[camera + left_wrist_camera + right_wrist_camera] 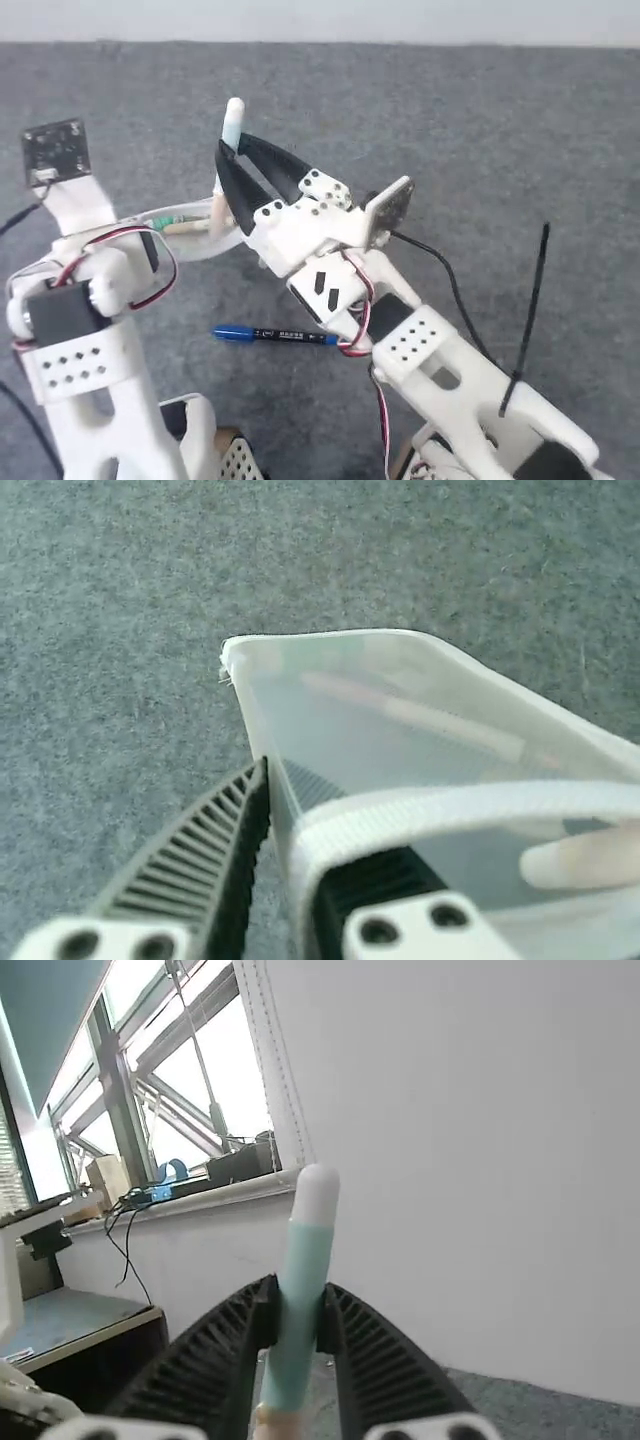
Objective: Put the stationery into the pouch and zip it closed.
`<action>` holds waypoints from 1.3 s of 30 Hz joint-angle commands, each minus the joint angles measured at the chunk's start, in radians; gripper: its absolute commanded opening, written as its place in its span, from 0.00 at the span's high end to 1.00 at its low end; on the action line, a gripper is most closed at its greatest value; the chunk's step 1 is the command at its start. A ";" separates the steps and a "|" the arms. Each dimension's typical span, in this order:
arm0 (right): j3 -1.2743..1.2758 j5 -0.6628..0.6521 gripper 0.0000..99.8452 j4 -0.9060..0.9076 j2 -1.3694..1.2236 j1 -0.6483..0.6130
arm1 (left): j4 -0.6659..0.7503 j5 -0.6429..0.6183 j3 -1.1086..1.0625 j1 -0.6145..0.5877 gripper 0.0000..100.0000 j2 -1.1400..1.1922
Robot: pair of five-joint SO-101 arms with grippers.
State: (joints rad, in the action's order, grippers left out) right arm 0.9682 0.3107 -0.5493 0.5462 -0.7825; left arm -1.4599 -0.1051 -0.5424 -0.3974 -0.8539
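Note:
My left gripper [300, 845] is shut on the rim of the translucent white pouch [400, 740], holding its mouth open; a pencil [420, 716] lies inside. In the high view the pouch [180, 222] sits just right of the left arm. My right gripper [230, 152] is shut on a pale teal pen with a white cap [233, 120], held nearly upright, cap up, its lower end at the pouch's mouth. The right wrist view shows the same pen [300, 1280] clamped between the black fingers [215, 1345]. A blue pen [275, 335] lies flat on the grey carpet between the two arms.
The table is covered in grey carpet [480, 130]. A black cable [450, 285] and a thin black tie [530, 300] stand by the right arm's base. Bare carpet lies at the far side and to the right.

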 commanded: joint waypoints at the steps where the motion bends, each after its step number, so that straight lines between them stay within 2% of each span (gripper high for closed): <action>1: -0.005 -0.005 0.99 -0.015 -0.073 -0.008 | 0.005 0.008 0.044 -0.020 0.99 0.005; 5: 0.002 -0.092 0.99 -0.013 -0.119 -0.025 | 0.005 0.008 0.044 -0.023 0.99 0.005; 13: 0.054 -0.173 0.99 -0.018 -0.084 -0.079 | 0.003 0.008 0.044 -0.023 0.99 0.005; 15: 0.074 -0.173 0.99 -0.028 -0.039 -0.079 | 0.003 0.008 0.044 -0.023 0.99 0.005; 22: 0.203 -0.176 0.99 -0.263 0.102 -0.079 | 0.005 0.008 0.044 -0.023 0.99 0.005; 31: 0.126 -0.176 0.99 -0.311 0.094 -0.077 | 0.006 0.005 0.044 -0.018 0.99 0.005; 39: 0.069 -0.203 0.99 -0.321 -0.102 -0.090 | 0.006 0.005 0.044 -0.018 0.99 0.005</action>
State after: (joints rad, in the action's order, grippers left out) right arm 1.1170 0.1542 -0.8454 0.5232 -0.8531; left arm -1.4599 -0.1020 -0.5424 -0.4204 -0.8477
